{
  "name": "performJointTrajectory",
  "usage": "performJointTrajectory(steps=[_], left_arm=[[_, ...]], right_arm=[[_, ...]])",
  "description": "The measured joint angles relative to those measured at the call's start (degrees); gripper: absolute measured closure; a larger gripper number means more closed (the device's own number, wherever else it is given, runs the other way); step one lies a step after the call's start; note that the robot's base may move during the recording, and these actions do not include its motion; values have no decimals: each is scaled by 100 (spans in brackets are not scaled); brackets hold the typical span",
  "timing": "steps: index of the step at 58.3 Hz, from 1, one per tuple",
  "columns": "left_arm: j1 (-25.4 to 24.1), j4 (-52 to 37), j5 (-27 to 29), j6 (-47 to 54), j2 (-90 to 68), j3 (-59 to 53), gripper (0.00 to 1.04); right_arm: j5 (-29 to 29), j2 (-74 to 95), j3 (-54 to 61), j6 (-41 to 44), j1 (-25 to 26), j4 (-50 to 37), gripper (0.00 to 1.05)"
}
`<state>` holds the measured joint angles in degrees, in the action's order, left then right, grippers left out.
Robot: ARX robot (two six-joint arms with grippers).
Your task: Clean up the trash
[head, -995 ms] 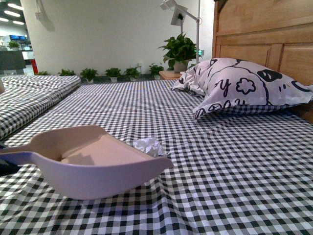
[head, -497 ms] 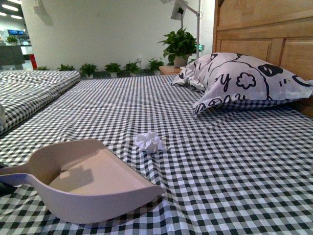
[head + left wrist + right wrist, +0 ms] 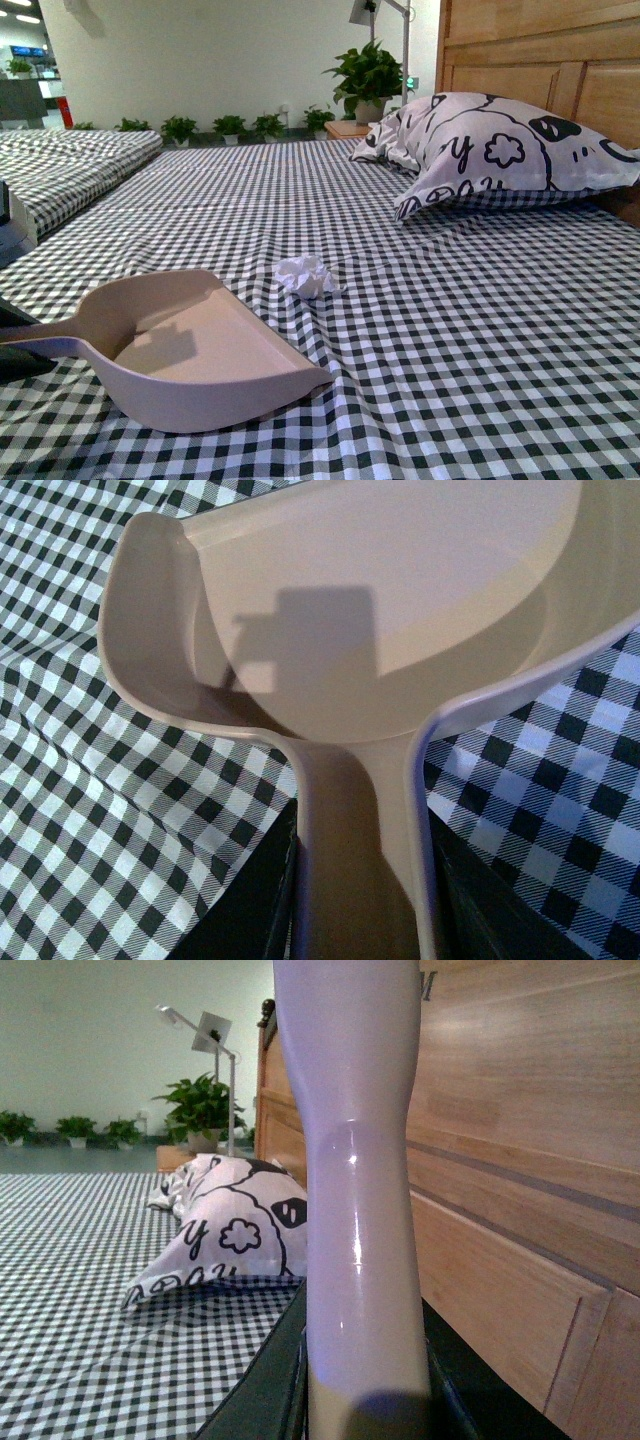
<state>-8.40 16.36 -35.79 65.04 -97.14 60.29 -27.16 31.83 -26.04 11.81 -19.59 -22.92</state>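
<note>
The crumpled white trash (image 3: 305, 275) is lying on the checked bed sheet (image 3: 480, 330), near the open lip of the beige dustpan (image 3: 190, 340) but apart from it. The left jaws are clamping the dustpan's handle, and the right jaws are clenching around a pale glossy handle (image 3: 362, 1210).

in my front view the dustpan (image 3: 200, 350) handle runs off the edge. the left wrist view crops the dustpan's lip and shows the left gripper (image 3: 360, 900) only as dark slivers. in the right wrist view a pale handle (image 3: 362, 1210) is cut off at both ends; the right gripper (image 3: 365, 1400) barely shows.
</note>
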Motion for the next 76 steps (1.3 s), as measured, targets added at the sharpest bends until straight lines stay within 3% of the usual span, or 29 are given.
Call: performJointTrajectory(steps=[39, 46, 50, 58, 67, 76], left_arm=[[-2, -249, 133, 227, -317, 76, 76], [-2, -249, 146, 236, -317, 76, 76], [-2, -249, 149, 240, -317, 87, 76], [-2, -249, 146, 245, -321, 87, 76], [-2, -249, 146, 245, -326, 87, 76], [-2, -249, 146, 247, -326, 87, 76]], right_arm=[[31, 9, -11, -13, 4, 48, 84], [946, 564, -1051, -343, 293, 2544, 84], [1392, 1082, -1419, -345, 448, 3222, 84], [1784, 2680, -1873, -302, 538, 2562, 84], [1843, 4822, -2820, -7, 313, 2011, 84], [1797, 6312, -3829, 203, 42, 1982, 84]])
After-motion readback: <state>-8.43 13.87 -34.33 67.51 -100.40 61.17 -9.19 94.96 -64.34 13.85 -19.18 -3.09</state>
